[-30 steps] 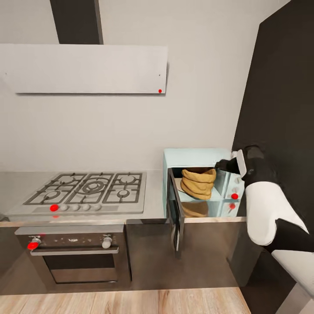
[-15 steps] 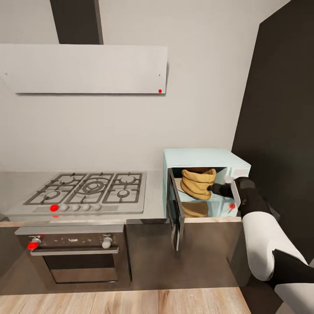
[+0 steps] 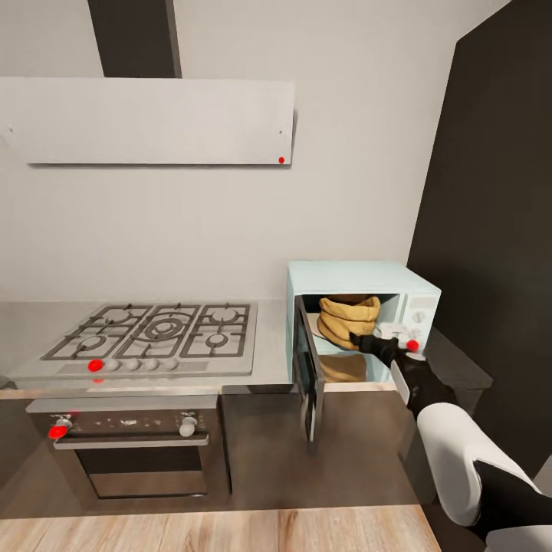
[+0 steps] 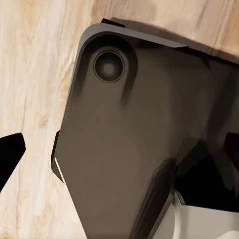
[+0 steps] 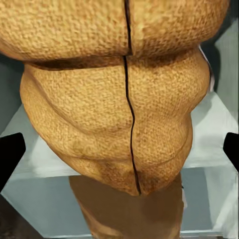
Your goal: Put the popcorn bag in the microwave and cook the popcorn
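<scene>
Kitchen wall, white hood [image 3: 153, 121] and dark cabinet panel [image 3: 491, 192] frame the scene, with the grey desk [image 3: 272, 337] carrying the gas hob [image 3: 153, 331] above the steel oven [image 3: 130, 445]. At the desk's right end stands the pale-blue microwave [image 3: 360, 276], its dark glass door [image 3: 308, 376] swung wide open toward the robot. Inside, on the microwave's pale floor, sits the popcorn bag [image 3: 349, 320], upright, its long axis vertical and its rolled rim pointing up; the right wrist view shows its bulging folds [image 5: 109, 94] close ahead and a dark seam running down its face. The right gripper [image 3: 366, 342] sits at the cavity mouth just in front of the bag's lower right side; its fingers [image 5: 11, 152] are spread wide at either edge of the wrist view, holding nothing. The left wrist view shows a dark part of the robot's body over wooden floor [image 4: 30, 74], with that gripper's fingers [image 4: 10, 152] also wide apart. Judging from this, the step in hand is reaching in toward the bag; still to come are closing the door, then starting the heat.
</scene>
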